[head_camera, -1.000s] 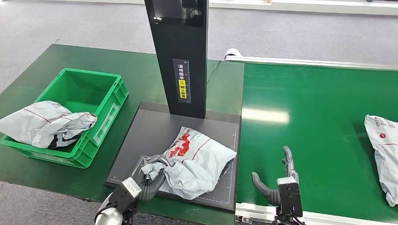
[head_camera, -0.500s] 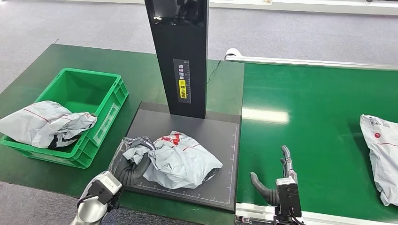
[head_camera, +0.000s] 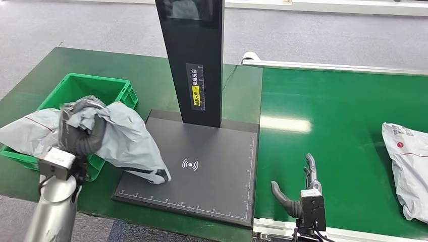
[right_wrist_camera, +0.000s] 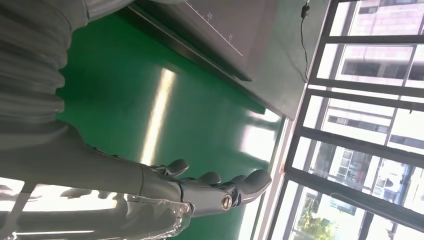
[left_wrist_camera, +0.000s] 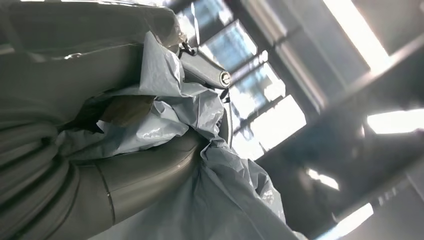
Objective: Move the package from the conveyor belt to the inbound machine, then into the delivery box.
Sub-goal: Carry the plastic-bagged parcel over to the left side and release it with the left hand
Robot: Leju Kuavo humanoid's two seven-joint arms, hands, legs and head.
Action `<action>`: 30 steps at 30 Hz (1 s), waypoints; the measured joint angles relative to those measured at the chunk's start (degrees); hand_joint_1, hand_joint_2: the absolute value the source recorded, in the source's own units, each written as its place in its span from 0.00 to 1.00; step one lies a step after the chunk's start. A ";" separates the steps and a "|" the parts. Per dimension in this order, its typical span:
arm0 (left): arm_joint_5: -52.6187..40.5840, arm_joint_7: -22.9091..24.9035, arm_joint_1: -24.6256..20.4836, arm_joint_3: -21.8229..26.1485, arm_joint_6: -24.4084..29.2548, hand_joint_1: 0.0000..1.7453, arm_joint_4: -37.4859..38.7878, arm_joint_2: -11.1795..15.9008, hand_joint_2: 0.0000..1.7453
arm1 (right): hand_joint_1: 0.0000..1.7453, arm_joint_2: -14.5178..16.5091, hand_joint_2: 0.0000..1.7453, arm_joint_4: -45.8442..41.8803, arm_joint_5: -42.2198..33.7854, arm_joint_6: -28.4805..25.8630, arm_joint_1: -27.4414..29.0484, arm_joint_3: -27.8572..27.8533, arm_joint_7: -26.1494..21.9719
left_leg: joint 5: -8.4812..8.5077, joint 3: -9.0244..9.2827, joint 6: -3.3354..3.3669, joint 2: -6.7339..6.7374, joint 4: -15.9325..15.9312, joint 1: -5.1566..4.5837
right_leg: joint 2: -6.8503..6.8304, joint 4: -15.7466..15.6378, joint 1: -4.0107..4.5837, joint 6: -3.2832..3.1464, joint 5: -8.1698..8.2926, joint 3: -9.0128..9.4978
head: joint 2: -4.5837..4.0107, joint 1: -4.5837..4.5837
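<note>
My left hand (head_camera: 81,132) grips a crumpled grey plastic package (head_camera: 128,138) and holds it lifted beside the green delivery box (head_camera: 99,88); the package's lower end hangs over the left edge of the inbound machine's black plate (head_camera: 202,171). Up close in the left wrist view, that grey package (left_wrist_camera: 200,145) is bunched inside my left hand (left_wrist_camera: 125,175). Another grey package (head_camera: 30,130) lies in the box, draped over its near rim. My right hand (head_camera: 295,194) hovers open over the green conveyor belt (head_camera: 348,126); it shows as my right hand (right_wrist_camera: 200,187) with fingers spread. A further package (head_camera: 406,169) lies on the belt at far right.
The machine's black upright column (head_camera: 194,55) stands at the back of the plate, between box and belt. The green table (head_camera: 151,80) runs behind and under the box. Grey floor surrounds the table. The belt's metal rail (head_camera: 333,66) borders its far side.
My left hand has lifted the package off the black plate and carried it left, up to the green box. The package at far right has drifted slightly left along the belt.
</note>
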 joint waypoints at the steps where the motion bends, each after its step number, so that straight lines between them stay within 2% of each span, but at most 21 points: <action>1: 0.47 -0.03 -0.77 1.10 0.78 1.00 0.19 0.54 1.00 | 0.00 -0.08 1.00 0.14 -0.16 -0.13 -0.01 0.20 -0.04 | 0.00 -0.02 0.00 0.00 0.00 0.00 | 0.00 0.00 0.00 0.00 0.00 -0.01 | 0.00 0.00; 8: 3.35 -0.29 -2.94 7.57 3.73 1.00 1.02 3.02 1.00 | 0.00 -0.37 1.00 0.97 -0.48 -0.44 -0.44 1.55 -0.09 | 0.00 -0.08 0.00 0.01 0.00 0.00 | 0.01 0.00 0.00 0.00 0.00 -0.12 | 0.00 0.00; 20: 4.15 -0.34 -3.85 10.38 5.85 1.00 1.73 3.96 1.00 | 0.00 -0.60 1.00 1.85 -0.50 -0.48 -1.27 2.43 -0.09 | 0.00 -0.12 0.00 0.02 0.00 -0.01 | 0.02 0.00 0.00 0.00 0.00 -0.17 | 0.00 -0.01; 30: 5.68 0.14 -12.13 15.10 10.19 1.00 10.04 8.03 1.00 | 0.00 -0.85 1.00 3.23 -0.66 -0.45 -2.72 4.01 -0.07 | 0.02 -0.14 -0.01 0.02 0.01 0.01 | 0.02 0.02 0.04 0.00 0.00 -0.20 | 0.00 0.00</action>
